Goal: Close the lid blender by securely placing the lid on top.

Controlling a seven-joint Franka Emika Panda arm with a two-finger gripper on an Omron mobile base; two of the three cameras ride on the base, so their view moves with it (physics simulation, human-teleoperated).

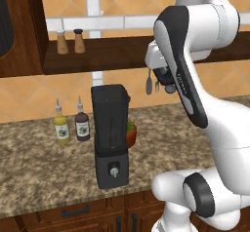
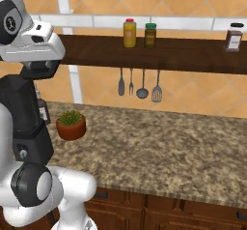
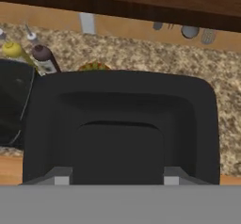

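Observation:
The tall black blender (image 1: 111, 133) stands on the counter with its smoky jar open at the top; it shows again behind my arm (image 2: 30, 122) and as a dark rim at the left of the hand view (image 3: 12, 105). The lid (image 3: 122, 100), a flat square black cap, sits right in front of the hand camera with my gripper (image 3: 116, 171) shut on it. In the left base view the gripper (image 1: 165, 82) hangs above the jar's rim and off to its right, half hidden by the forearm.
A yellow bottle (image 1: 62, 128) and a dark bottle (image 1: 82, 124) stand left of the blender, and a potted plant (image 2: 71, 124) stands just behind it. A wooden shelf (image 2: 159, 50) runs above the counter, with utensils (image 2: 140, 86) hanging below it.

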